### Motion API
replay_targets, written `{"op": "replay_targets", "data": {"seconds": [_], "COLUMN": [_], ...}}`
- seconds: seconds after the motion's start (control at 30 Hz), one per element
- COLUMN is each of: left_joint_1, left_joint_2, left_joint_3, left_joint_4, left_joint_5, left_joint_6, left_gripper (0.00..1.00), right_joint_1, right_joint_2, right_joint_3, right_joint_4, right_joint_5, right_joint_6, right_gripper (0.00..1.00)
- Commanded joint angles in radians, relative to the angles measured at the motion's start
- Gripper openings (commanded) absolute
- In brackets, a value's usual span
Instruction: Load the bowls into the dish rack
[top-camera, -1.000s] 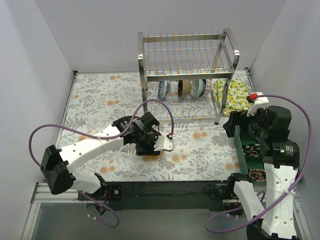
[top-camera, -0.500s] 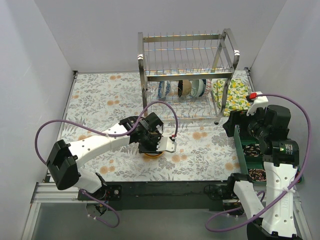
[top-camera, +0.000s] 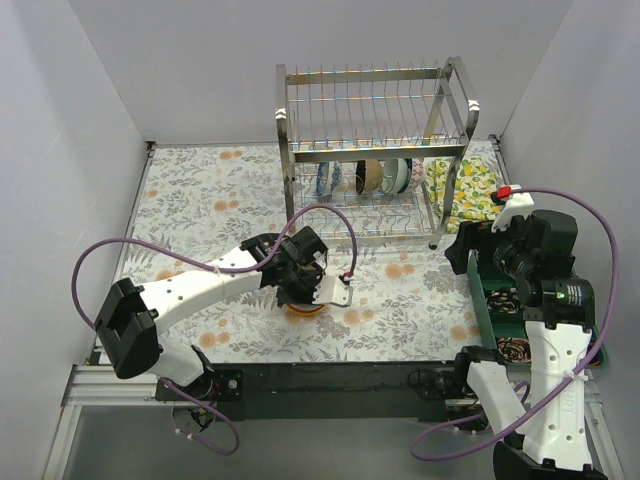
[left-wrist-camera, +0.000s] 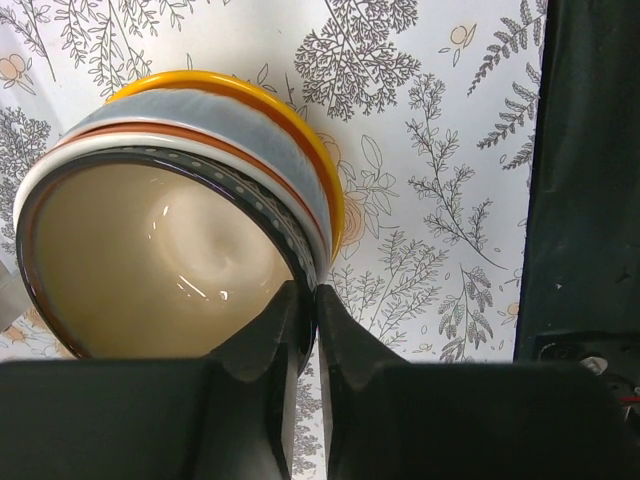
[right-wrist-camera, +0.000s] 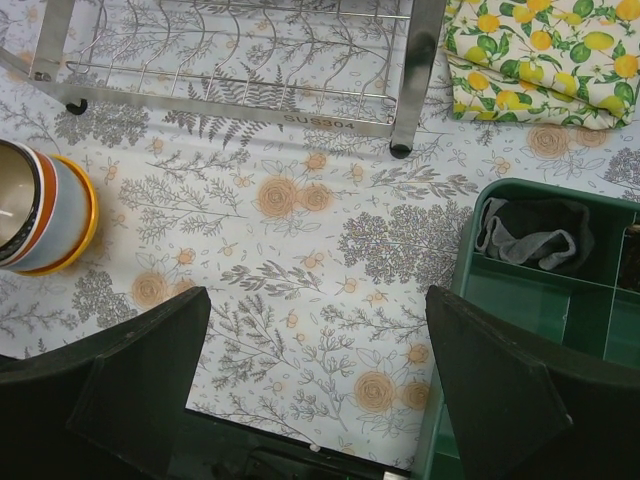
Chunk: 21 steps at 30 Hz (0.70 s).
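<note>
Left wrist cam showed the left gripper (left-wrist-camera: 308, 292) had edged in and pinched the top bowl (left-wrist-camera: 150, 250), front of the dish rack (top-camera: 375, 150), so lifting looked next.

The dish rack (top-camera: 375, 150) stands at the far middle of the table (top-camera: 200, 200). A row of bowls (top-camera: 366, 177) stands on edge in its lower tier. Just right of the rack, in the far right corner, lies a folded cloth (top-camera: 465, 190). Nearer me, along the right edge, sits a compartment tray (top-camera: 478, 300) with a grey cloth and dark coiled things in it. My right gripper (top-camera: 462, 250) hangs over the tray's far left corner, in front of the rack's right post. My left gripper (top-camera: 318, 292) is near the table's middle, in front of the rack's left half. Between its fingers is the rim of a lone bowl (left-wrist-camera: 170, 250), standing upright.
</note>
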Motion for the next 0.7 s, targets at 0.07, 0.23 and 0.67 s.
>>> {"op": "replay_targets", "data": {"seconds": [0.07, 0.23, 0.67], "left_joint_1": [0.002, 0.004, 0.004], "left_joint_2": [0.001, 0.030, 0.147], "left_joint_3": [0.075, 0.256, 0.630], "left_joint_4": [-0.060, -0.197, -0.096], "left_joint_5": [0.008, 0.030, 0.135], "left_joint_6": [-0.016, -0.053, -0.146], "left_gripper": [0.01, 0.01, 0.00], "right_joint_1": [-0.006, -0.006, -0.006], "right_joint_2": [0.004, 0.021, 0.035], "right_joint_3": [-0.003, 0.003, -0.001], "right_joint_4": [0.049, 0.050, 0.072], "right_joint_5": [-0.003, -0.003, 0.067], "right_joint_6": [0.011, 0.001, -0.019], "right_gripper": [0.97, 0.97, 0.94]}}
